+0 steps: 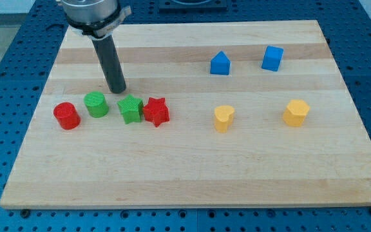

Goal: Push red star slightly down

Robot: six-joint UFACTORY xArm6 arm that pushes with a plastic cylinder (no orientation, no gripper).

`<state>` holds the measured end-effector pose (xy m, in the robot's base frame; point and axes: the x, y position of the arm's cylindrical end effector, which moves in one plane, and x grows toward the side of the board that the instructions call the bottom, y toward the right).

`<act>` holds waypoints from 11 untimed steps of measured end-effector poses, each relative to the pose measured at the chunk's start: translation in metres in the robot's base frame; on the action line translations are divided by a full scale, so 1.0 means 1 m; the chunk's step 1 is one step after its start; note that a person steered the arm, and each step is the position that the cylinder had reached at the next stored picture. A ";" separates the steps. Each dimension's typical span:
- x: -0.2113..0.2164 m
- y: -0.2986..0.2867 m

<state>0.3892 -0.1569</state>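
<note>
Nearest you, at the view's left, sits a red cylinder [66,116]. Moving right along the same row you find a green cylinder [96,104], then a green block [130,109] of unclear shape touching the red star [156,111]. My tip [117,90] rests on the wooden board [185,174] just above the gap between the two green blocks, up and to the left of the star, touching nothing and holding nothing. Further right lie a yellow heart [223,118], a yellow hexagon-like block [295,113], and two blue blocks [219,63] [272,58] above them.
</note>
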 end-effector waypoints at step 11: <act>0.065 0.089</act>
<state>0.4543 -0.0675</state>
